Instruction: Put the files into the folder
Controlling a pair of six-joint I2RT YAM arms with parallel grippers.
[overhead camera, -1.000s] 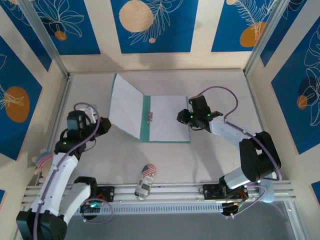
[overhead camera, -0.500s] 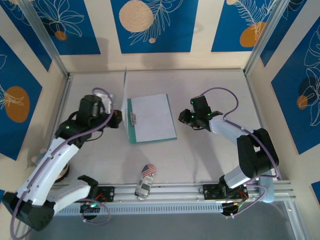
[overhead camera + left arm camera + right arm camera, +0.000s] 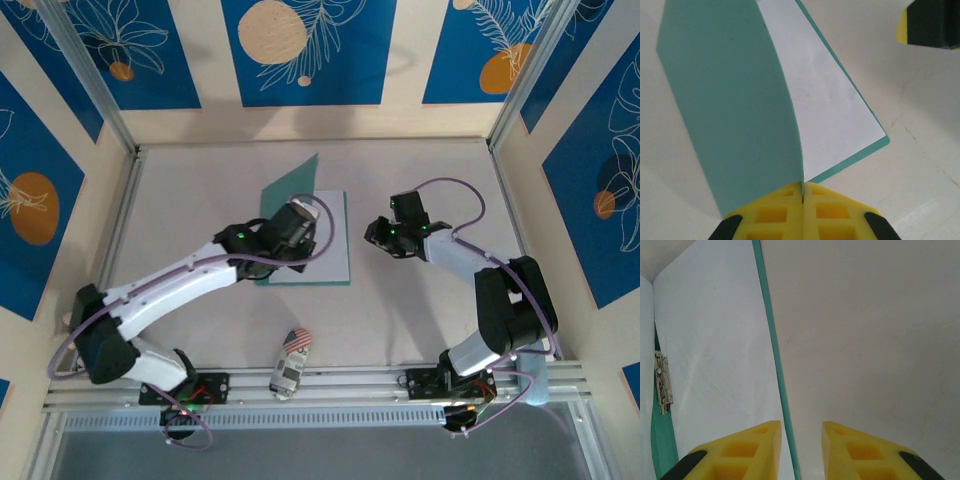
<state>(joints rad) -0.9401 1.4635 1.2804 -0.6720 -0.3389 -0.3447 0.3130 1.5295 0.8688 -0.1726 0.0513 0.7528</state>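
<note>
Top camera looks down over the whole desk (image 3: 420,320); wrist cameras, close behind left pincer (image 3: 803,192) and right pincer (image 3: 801,440), share the folder (image 3: 730,100) ahead.

Light is bright, even and diffuse, with no glare; only faint, soft shadows lie on the table (image 3: 420,320) under the arms. Left of the left gripper (image 3: 803,187), the raised leaf of the folder (image 3: 730,110) dims the table. Its yellow fingers (image 3: 775,215), nearest the lens, look slightly soft. Ahead of the right gripper (image 3: 801,450), the files (image 3: 715,365) look faintly bluish.
</note>
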